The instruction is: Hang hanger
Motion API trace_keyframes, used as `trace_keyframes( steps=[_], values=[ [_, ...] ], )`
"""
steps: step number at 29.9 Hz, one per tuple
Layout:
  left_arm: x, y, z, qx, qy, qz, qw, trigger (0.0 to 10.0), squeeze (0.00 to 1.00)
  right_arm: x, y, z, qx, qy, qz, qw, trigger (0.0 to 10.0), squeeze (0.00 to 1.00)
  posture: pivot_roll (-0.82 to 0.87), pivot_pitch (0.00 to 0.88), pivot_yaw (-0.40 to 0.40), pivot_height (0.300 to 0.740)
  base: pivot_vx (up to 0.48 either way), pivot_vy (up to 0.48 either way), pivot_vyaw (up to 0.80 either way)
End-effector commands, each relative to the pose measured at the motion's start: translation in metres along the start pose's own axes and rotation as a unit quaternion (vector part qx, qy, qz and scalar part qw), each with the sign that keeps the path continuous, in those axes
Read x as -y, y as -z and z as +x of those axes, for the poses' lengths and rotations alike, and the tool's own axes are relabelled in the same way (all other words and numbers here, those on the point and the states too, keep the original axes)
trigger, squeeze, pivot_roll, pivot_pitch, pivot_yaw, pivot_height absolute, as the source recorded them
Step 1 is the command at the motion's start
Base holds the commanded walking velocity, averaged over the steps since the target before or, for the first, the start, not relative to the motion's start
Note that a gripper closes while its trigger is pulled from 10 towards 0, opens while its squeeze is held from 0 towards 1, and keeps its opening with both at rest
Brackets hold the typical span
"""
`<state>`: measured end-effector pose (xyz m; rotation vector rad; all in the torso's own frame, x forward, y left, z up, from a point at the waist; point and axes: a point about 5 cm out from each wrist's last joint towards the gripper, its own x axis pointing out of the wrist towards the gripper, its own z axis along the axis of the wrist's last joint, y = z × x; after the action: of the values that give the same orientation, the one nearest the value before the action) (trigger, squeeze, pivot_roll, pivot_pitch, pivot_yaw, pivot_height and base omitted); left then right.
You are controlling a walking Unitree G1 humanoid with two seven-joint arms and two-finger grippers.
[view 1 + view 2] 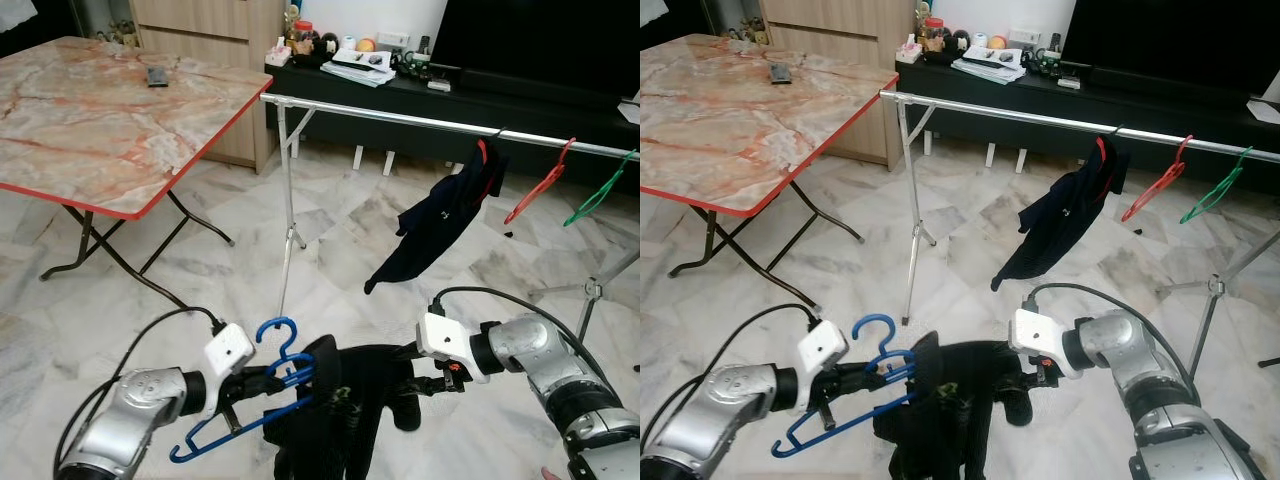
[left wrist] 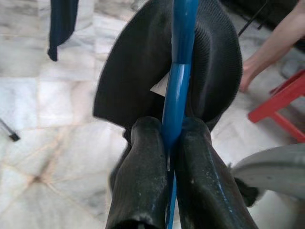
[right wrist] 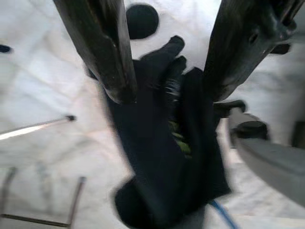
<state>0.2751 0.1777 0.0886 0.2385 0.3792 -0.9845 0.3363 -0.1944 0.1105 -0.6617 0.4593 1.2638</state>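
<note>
Left tool (image 2: 167, 143) clamps the blue hanger (image 1: 285, 368) carrying a black garment (image 1: 345, 400). Right tool (image 3: 167, 90) spread wide at the garment, below the rail (image 1: 420, 120).

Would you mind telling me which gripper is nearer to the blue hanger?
Left. The left gripper is shut on the blue hanger; the right gripper, fingers apart, is across the black garment from it.

A marble-top folding table (image 1: 90, 120) with a red edge stands on the left, a remote (image 1: 157, 76) lying on it. Behind, a dark TV console (image 1: 470, 95) carries clutter.
</note>
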Motion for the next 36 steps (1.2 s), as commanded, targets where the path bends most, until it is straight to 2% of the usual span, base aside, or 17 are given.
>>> trace_keyframes(
  steps=[1, 6, 12, 13, 14, 17, 18, 19, 20, 21, 25, 31, 36],
  values=[
    [-0.002, -0.009, -0.007, 0.023, 0.005, 0.002, 1.0, 0.0, 0.0, 0.002, 0.005, -0.008, -0.006, 0.026, 0.003, 1.0, 10.0, 0.0, 0.08, 0.042, -0.096, 0.74, 0.0, 0.0, 0.0],
    [-0.003, -0.006, -0.015, 0.023, 0.005, -0.004, 1.0, 0.0, 0.0, 0.011, 0.008, -0.019, -0.005, 0.093, 0.024, 0.995, 10.0, 0.0, 0.07, 0.034, -0.098, 0.74, 0.0, 0.0, 0.0],
    [-0.006, -0.01, -0.019, 0.035, 0.0, -0.01, 0.999, 0.0, 0.0, -0.004, 0.022, -0.016, -0.012, 0.067, 0.04, 0.997, 10.0, 0.0, 0.07, 0.029, -0.097, 0.74, 0.0, 0.0, 0.0],
    [-0.006, -0.013, -0.019, 0.041, 0.002, -0.011, 0.999, 0.0, 0.0, -0.006, 0.024, -0.014, -0.008, 0.064, 0.048, 0.997, 10.0, 0.63, 0.07, 0.028, -0.095, 0.74, 0.0, 0.0, 0.0],
    [-0.006, -0.016, -0.019, 0.049, 0.006, -0.011, 0.999, 0.0, 0.0, -0.008, 0.025, -0.012, -0.005, 0.065, 0.056, 0.996, 10.0, 0.97, 0.07, 0.027, -0.094, 0.74, 0.0, 0.0, 0.0],
    [-0.008, -0.024, -0.02, 0.066, 0.01, -0.011, 0.998, 0.0, 0.0, -0.01, 0.03, -0.009, -0.008, 0.081, 0.068, 0.994, 10.0, 0.96, 0.07, 0.03, -0.092, 0.74, 0.0, 0.0, 0.0],
    [-0.008, -0.026, -0.02, 0.071, 0.011, -0.011, 0.997, 0.0, 0.0, -0.01, 0.031, -0.007, -0.01, 0.088, 0.072, 0.993, 10.0, 0.88, 0.07, 0.033, -0.092, 0.74, 0.0, 0.0, 0.0],
    [-0.009, -0.028, -0.021, 0.074, 0.012, -0.01, 0.997, 0.0, 0.0, -0.01, 0.032, -0.007, -0.011, 0.094, 0.079, 0.992, 10.0, 0.88, 0.07, 0.035, -0.092, 0.74, 0.0, 0.0, 0.0],
    [-0.009, -0.029, -0.021, 0.074, 0.014, -0.009, 0.997, 0.0, 0.0, -0.012, 0.035, -0.006, -0.018, 0.099, 0.085, 0.991, 10.0, 0.05, 0.07, 0.039, -0.09, 0.74, 0.0, 0.0, 0.0],
    [-0.009, -0.03, -0.021, 0.074, 0.017, -0.007, 0.997, 0.0, 0.0, -0.013, 0.038, -0.005, -0.022, 0.106, 0.088, 0.99, 10.0, 0.0, 0.07, 0.044, -0.087, 0.74, 0.0, 0.0, 0.0],
    [-0.008, -0.033, -0.022, 0.074, 0.026, -0.006, 0.997, 0.0, 0.0, -0.009, 0.04, -0.005, -0.026, 0.162, 0.097, 0.982, 10.0, 0.0, 0.07, 0.056, -0.079, 0.74, 0.0, 0.0, 0.0],
    [-0.009, -0.034, -0.024, 0.071, 0.03, -0.006, 0.997, 0.0, 0.0, -0.002, 0.036, -0.007, -0.003, 0.205, 0.104, 0.973, 10.0, 0.0, 0.07, 0.065, -0.072, 0.74, 0.0, 0.0, 0.0],
    [-0.009, -0.037, -0.024, 0.07, 0.035, -0.004, 0.997, 0.0, 0.0, -0.004, 0.038, -0.005, -0.006, 0.209, 0.113, 0.971, 10.0, 0.0, 0.08, 0.072, -0.07, 0.74, 0.0, 0.0, 0.0]
  ],
)
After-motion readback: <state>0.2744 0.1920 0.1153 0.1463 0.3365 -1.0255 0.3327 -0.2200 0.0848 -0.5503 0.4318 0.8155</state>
